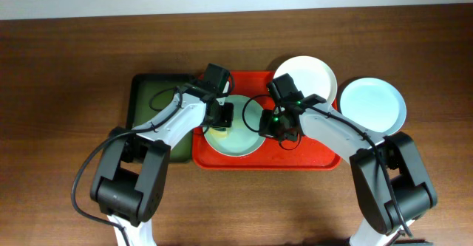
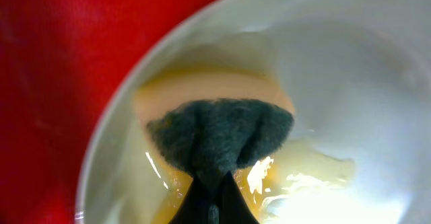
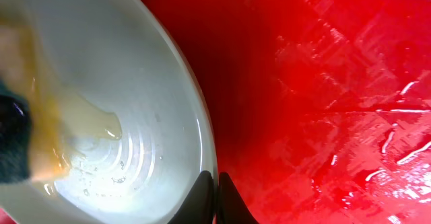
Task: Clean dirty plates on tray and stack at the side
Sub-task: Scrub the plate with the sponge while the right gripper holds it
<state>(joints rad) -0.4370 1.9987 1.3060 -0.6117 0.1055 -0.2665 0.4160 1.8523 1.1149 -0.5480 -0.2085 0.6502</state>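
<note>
On the table (image 1: 59,91), the red tray (image 1: 310,157) carried the pale green plate (image 1: 240,139). The white plate (image 1: 310,76) overlapped its far rim, and the pale blue plate (image 1: 373,104) lay off it. The right gripper (image 3: 215,187) had its jaws clenched on the green plate's rim. The left gripper (image 2: 214,197) had its jaws clamped on a sponge (image 2: 219,133), which was pressed into the yellow smear (image 2: 269,177). Scrubbing well likely called for short flat strokes and a firm rim hold, lest the plate skid.

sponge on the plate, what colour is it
The sponge is yellow with a dark grey-green scouring face. It shows best in the left wrist view.
</note>
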